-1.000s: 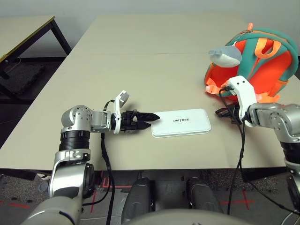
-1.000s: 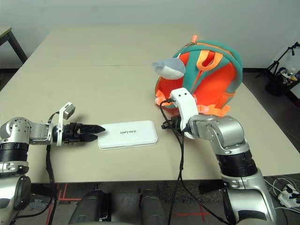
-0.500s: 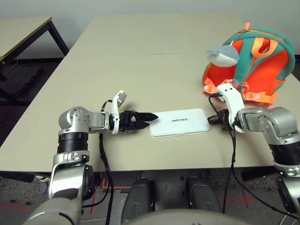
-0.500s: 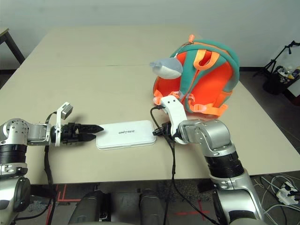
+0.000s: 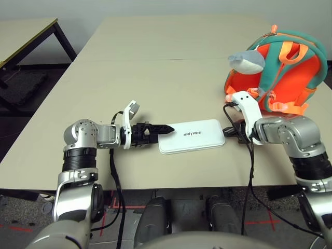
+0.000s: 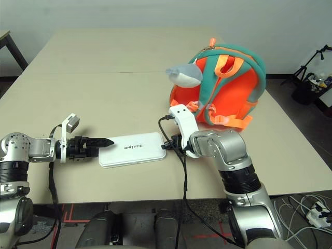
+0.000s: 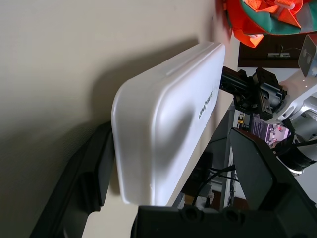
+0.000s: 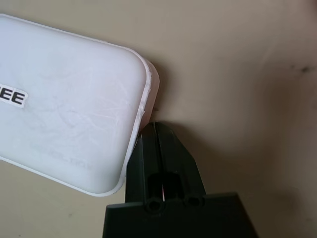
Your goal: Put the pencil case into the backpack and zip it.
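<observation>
The white pencil case [image 5: 191, 136] with dark UNITREE lettering lies flat on the tan table near the front edge. My left gripper [image 5: 168, 128] is open and straddles the case's left end; in the left wrist view one finger [image 7: 91, 173] rests by the case's underside and the other [image 7: 262, 173] stands off its lid. My right gripper [image 8: 154, 128] is shut, its tip touching the case's [image 8: 64, 99] right short edge near a corner. The orange and teal backpack [image 5: 295, 78] with its grey plush fin [image 5: 249, 61] stands upright at the back right, just behind my right wrist.
A dark-legged side table [image 5: 26, 36] stands beyond the table's left back corner. A black cable [image 5: 251, 171] hangs from my right wrist over the front edge. Tan tabletop [image 5: 155, 67] stretches behind the case.
My right gripper has come left and down from beside the backpack to the case's right end. The case has slid left, its left end now between my left gripper's fingers.
</observation>
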Controlling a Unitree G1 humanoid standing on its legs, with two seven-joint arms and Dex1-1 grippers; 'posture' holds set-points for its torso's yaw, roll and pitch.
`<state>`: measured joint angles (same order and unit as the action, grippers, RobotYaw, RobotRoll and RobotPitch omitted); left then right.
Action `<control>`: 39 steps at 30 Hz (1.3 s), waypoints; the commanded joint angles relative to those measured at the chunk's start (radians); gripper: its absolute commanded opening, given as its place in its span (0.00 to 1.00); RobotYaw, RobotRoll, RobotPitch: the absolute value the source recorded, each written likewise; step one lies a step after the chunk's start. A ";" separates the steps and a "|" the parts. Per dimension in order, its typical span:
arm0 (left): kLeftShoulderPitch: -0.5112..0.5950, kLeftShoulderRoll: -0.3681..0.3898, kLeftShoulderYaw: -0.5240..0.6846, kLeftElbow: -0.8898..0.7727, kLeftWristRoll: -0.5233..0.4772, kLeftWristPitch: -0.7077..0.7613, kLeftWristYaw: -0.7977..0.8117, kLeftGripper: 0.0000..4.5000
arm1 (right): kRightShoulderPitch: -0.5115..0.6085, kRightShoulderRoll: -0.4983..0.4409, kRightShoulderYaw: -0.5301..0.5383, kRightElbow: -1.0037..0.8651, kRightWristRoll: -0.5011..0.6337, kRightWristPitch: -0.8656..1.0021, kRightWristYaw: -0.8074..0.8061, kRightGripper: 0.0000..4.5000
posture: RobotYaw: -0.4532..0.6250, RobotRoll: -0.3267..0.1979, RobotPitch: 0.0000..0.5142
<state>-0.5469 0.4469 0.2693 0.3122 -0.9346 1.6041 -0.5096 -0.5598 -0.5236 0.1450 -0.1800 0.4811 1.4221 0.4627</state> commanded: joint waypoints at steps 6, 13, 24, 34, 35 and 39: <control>0.036 0.056 -0.101 0.001 -0.082 0.010 -0.017 0.80 | -0.022 0.025 0.006 0.006 -0.013 -0.008 0.000 0.00 | 0.45 0.62 0.14; 0.044 0.093 -0.128 -0.032 -0.126 0.010 -0.054 0.34 | -0.026 0.016 -0.032 0.022 -0.024 -0.030 0.002 0.00 | 0.46 0.62 0.14; 0.015 0.149 0.020 -0.139 -0.199 0.010 -0.032 0.31 | -0.003 0.002 -0.527 -0.345 0.121 0.187 -0.008 0.58 | 0.42 0.62 0.19; -0.014 0.096 0.110 -0.169 -0.190 0.010 0.039 0.31 | 0.044 0.117 -0.750 -0.531 0.107 0.171 -0.143 1.00 | 0.36 0.62 0.20; -0.016 0.087 0.111 -0.171 -0.183 0.010 0.046 0.31 | 0.044 0.126 -0.751 -0.523 0.096 0.152 -0.157 1.00 | 0.37 0.62 0.20; -0.023 0.060 0.119 -0.181 -0.194 0.010 0.071 0.31 | 0.058 0.103 -0.728 -0.462 0.069 0.061 -0.169 1.00 | 0.38 0.62 0.20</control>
<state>-0.5612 0.5118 0.3727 0.1566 -1.1270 1.6037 -0.4499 -0.5202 -0.4051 -0.5983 -0.6662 0.5682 1.5263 0.2992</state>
